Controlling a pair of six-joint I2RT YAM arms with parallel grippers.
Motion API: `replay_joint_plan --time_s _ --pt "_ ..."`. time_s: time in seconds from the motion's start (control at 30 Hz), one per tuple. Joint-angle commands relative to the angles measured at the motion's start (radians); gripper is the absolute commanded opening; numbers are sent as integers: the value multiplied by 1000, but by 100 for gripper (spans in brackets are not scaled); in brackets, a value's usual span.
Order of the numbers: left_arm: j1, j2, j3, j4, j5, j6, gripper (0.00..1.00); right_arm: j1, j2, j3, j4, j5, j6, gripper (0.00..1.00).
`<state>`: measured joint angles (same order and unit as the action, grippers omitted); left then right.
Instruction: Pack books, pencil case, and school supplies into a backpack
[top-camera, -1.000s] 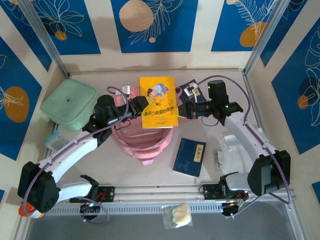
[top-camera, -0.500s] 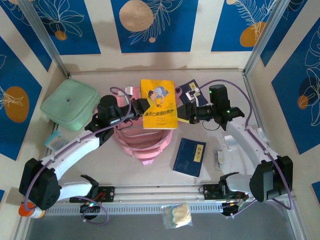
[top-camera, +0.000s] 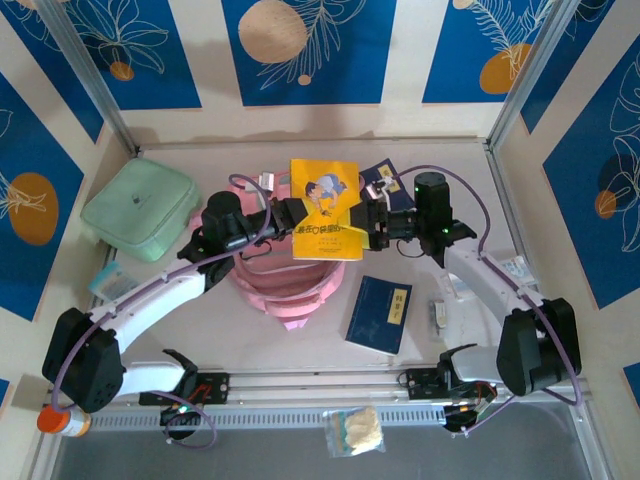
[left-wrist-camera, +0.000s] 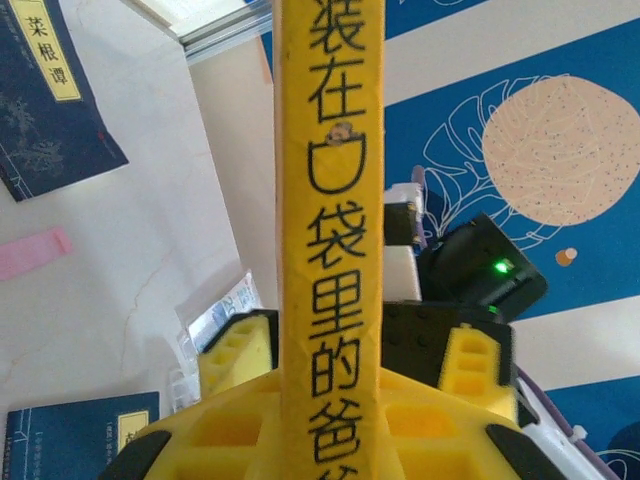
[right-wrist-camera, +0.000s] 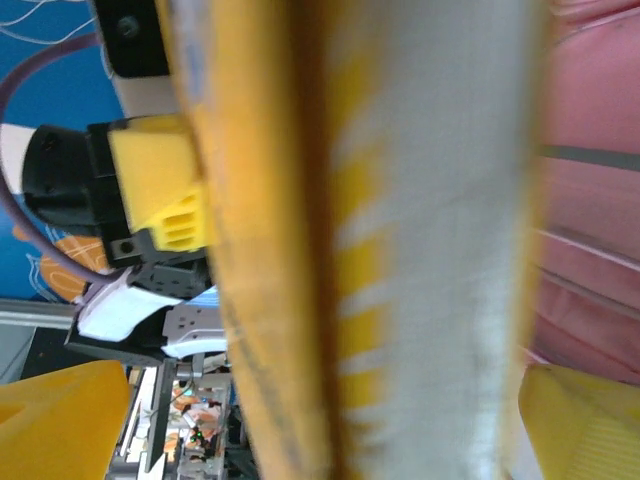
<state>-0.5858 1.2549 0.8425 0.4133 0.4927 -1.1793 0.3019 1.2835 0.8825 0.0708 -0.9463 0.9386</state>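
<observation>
Yellow booklet (top-camera: 325, 210) was held tilted above the pink backpack (top-camera: 285, 285), its left edge pinched by the left gripper (top-camera: 291, 213). Right gripper (top-camera: 368, 222) was seen spread wide around the opposite edge. One navy book (top-camera: 379, 313) was noted flat on the surface (top-camera: 300, 345), beside the backpack.

I read black Chinese print running down the yellow booklet (left-wrist-camera: 325, 250): 装在口袋里的爸, with the next character cut off. The pale label on the navy book (left-wrist-camera: 50, 90) says 菜根谭. On the other navy book (left-wrist-camera: 70, 440) the label is too small for me to read.
</observation>
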Motion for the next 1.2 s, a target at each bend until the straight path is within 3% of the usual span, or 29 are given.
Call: replay_joint_plan --time_s 0.0,0.23,0.33,0.5,0.6,0.67,0.77,0.83,0.9,1.0,1.17 --pt "-3 -11 39 -30 -23 80 0 12 -89 -18 70 -9 65 91" --pt "-11 -7 48 -94 -19 144 0 43 -70 7 -53 77 64 53" --pt "-13 -23 30 -112 -27 160 0 48 -52 39 -188 149 11 30" --pt "-13 -35 66 -280 -48 238 0 50 -55 58 -270 196 -43 1" --pt "-19 -81 17 -236 -39 285 23 39 -76 78 -367 230 -107 0" --pt "-19 -120 5 -297 -58 371 33 19 -105 72 -423 259 -137 0" --pt "-18 -139 57 -583 -158 551 35 -26 -153 52 -516 294 -191 0" --pt "-26 -122 99 -722 -166 670 36 -73 -184 32 -575 291 -216 0" --pt "-58 -107 123 -831 -241 780 37 -110 -216 13 -631 294 -241 0" --pt "-129 -57 148 -932 -368 927 42 -156 -262 -19 -688 297 -285 0" --pt "-203 75 199 -998 -466 1077 48 -248 -312 -90 -704 250 -290 0"
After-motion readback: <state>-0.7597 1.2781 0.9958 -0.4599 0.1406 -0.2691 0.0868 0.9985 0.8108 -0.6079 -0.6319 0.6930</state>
